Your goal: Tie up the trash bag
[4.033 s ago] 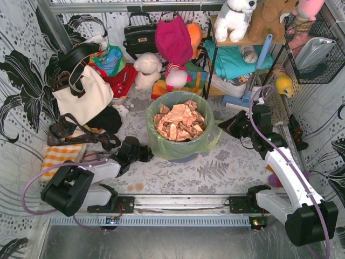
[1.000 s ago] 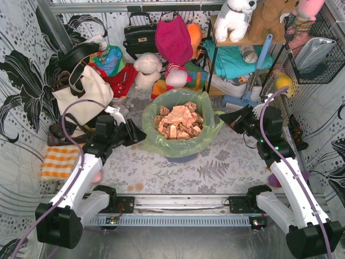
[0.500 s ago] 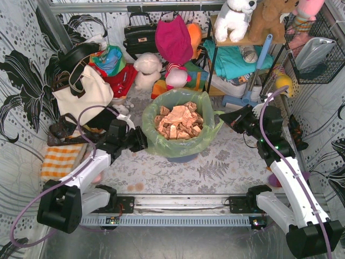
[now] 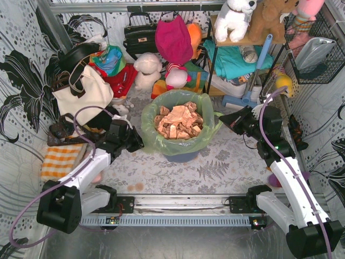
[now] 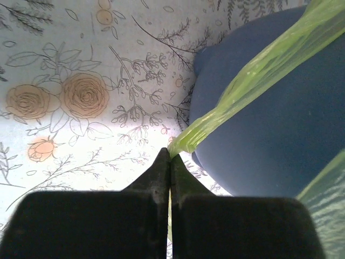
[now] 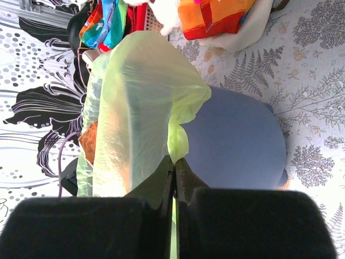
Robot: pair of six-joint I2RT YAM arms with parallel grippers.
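Two edges of the bag (image 4: 178,141) are held, and little more is done so far. In the top view the bag sits in the bin (image 4: 182,157) in the middle of the counter (image 4: 226,164). Its mouth is wide open and the paper scraps (image 4: 177,120) show inside. The left pincer (image 4: 138,141) is at the left side of the rim and the right pincer (image 4: 223,120) at the right side, each just beside the bin. The two held sides are well apart from each other.

In the left wrist view, the left pincer is clenched on a thin, gathered strip of the green plastic. The strip runs tight, up and to the right, across the blue wall of the bin.

In the right wrist view, the right pincer is also clenched, grasping a fold of the bag rim. Above it the plastic spreads wide and loose, with the bin behind it to the right.

I judge that the task is at its beginning. Both grasps look firm, and that is the first step. Most of the work is left: to bring the two flaps together over the scraps, to cross them, and to pull a knot. No crossing or knot is visible yet.
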